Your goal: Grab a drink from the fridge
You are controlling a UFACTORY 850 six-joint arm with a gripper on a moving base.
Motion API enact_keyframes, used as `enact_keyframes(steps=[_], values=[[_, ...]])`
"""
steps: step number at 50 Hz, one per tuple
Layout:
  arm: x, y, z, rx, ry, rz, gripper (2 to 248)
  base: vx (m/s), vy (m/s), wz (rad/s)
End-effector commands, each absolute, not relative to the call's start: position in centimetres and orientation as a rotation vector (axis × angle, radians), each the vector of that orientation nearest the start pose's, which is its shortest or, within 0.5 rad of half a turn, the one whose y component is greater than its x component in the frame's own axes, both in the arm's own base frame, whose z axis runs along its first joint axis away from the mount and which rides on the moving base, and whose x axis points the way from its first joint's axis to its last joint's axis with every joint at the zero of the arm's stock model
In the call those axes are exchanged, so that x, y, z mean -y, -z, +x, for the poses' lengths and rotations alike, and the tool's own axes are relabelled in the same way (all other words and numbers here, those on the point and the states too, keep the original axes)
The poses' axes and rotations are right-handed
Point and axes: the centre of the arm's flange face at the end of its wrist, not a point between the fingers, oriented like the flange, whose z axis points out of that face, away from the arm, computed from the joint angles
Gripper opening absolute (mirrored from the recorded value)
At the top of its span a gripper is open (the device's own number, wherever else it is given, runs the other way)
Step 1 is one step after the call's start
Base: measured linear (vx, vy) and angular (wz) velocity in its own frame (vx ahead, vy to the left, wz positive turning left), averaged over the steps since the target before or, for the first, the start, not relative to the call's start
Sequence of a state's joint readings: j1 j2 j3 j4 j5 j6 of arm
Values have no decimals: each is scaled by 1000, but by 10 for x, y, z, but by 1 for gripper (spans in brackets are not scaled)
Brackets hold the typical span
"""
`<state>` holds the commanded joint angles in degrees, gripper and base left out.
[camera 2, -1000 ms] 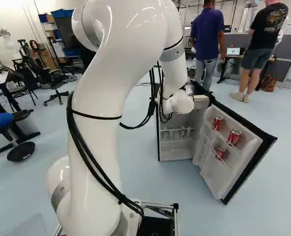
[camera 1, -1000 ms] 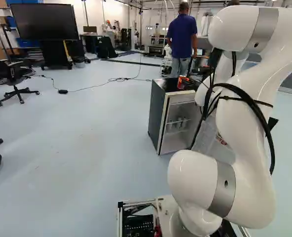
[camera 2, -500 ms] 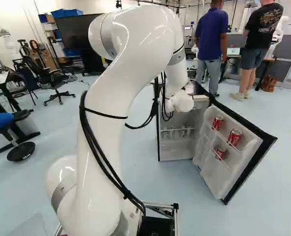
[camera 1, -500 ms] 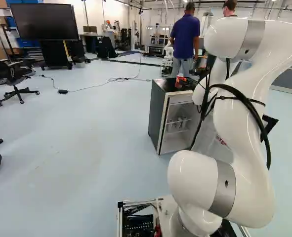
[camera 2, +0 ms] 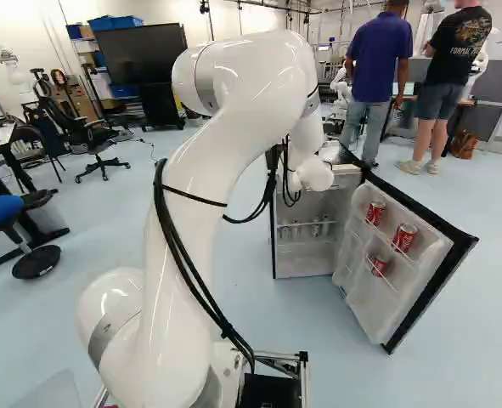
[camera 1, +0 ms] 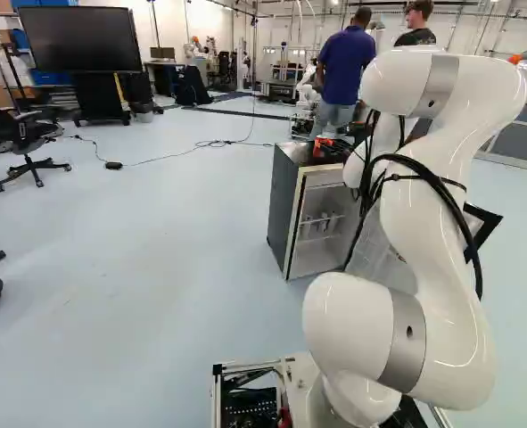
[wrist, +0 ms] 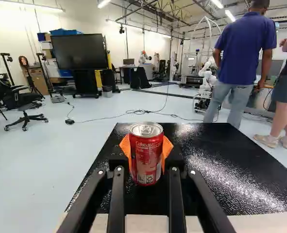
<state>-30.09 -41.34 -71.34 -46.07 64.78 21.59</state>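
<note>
Gripper (wrist: 146, 149) holds 1 red can (wrist: 147, 162) from 2 sides over the fridge top (wrist: 226, 162), near left; grabbing seems done, next probably needs gentle lowering.

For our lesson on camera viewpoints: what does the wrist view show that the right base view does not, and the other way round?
Only the wrist view: the orange pads of the gripper, pressed on a red can from two sides.
Only the right base view: the open fridge door, with three more red cans in it.
Both: the black fridge top and a large dark screen.
</note>
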Motion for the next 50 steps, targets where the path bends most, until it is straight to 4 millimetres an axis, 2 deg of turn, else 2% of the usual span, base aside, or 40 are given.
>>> enact_keyframes(steps=[9,32,33,37,38,42,43,47,48,50], values=[[285,-352,614,197,2059,-2180,84,0,0,0],[285,-351,615,198,2059,-2180,87,0,0,0],[285,-351,615,198,2059,-2180,115,0,0,0],[285,-351,615,198,2059,-2180,115,0,0,0],[285,-351,615,198,2059,-2180,149,0,0,0],[285,-351,615,198,2059,-2180,149,0,0,0],[285,-351,615,198,2059,-2180,184,0,0,0],[285,-351,615,198,2059,-2180,184,0,0,0],[285,-351,615,198,2059,-2180,220,0,0,0],[285,-351,615,198,2059,-2180,220,0,0,0]])
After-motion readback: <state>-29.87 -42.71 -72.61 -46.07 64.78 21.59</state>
